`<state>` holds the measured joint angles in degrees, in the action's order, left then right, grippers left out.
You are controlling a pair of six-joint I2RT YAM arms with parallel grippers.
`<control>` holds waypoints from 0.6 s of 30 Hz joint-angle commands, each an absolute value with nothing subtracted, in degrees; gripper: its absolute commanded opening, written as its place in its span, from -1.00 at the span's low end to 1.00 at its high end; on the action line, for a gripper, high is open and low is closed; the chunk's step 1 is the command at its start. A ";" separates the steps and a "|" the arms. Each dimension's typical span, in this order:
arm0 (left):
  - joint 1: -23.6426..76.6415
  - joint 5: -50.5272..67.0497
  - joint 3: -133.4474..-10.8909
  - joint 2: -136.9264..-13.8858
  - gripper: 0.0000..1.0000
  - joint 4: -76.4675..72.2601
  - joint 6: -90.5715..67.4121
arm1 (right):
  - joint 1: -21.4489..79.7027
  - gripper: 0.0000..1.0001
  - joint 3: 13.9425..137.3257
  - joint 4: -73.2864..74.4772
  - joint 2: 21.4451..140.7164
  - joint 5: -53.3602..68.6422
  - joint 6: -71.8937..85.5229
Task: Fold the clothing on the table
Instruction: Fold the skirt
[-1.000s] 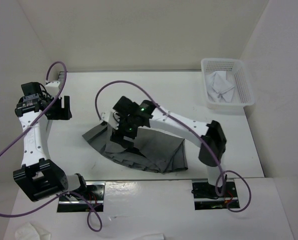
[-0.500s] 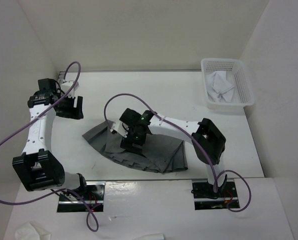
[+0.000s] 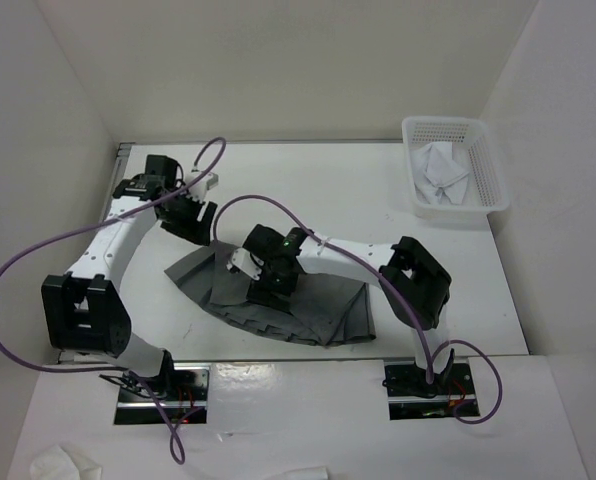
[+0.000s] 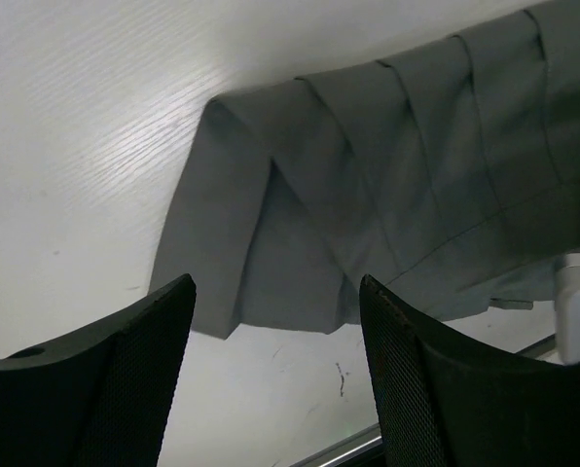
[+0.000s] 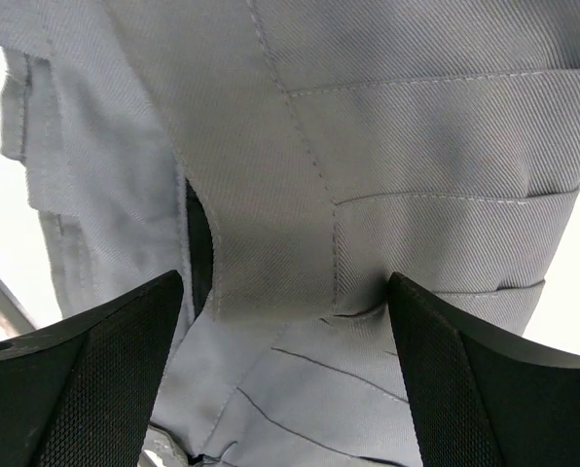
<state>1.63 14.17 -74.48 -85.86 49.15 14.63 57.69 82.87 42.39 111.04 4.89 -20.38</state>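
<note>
Right gripper (image 3: pixel 266 283) spread wide, gripping nothing, low over skirt (image 3: pixel 323 300) at centre of table (image 3: pixel 338 190). Left gripper (image 3: pixel 190 216) likewise spread, empty, above skirt's left corner. Right arm (image 3: pixel 358 255) crosses skirt. Basket (image 3: pixel 498 185) with white cloth (image 3: pixel 440 170): far right corner, well apart.

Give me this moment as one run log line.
left gripper: open, empty, near skirt corner | right gripper: open, low over skirt | skirt: lying on table
</note>
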 commanded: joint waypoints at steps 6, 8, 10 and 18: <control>7.38 14.94 -72.96 -88.51 0.29 47.55 13.10 | 57.57 0.79 79.90 41.22 108.63 1.05 -19.69; 7.38 14.94 -72.95 -88.51 0.24 47.55 13.10 | 57.57 0.79 79.01 41.75 108.11 0.36 -19.69; 7.38 14.33 -72.42 -88.51 0.21 47.55 13.10 | 57.57 0.79 77.18 42.36 107.58 -1.23 -19.69; 7.38 12.57 -72.42 -87.36 0.21 47.55 13.62 | 57.57 0.79 75.15 42.98 103.37 -7.19 -20.21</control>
<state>7.53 13.19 -72.73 -88.51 47.92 14.28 57.69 75.26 42.85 108.05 -3.31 -20.40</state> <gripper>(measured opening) 0.604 0.895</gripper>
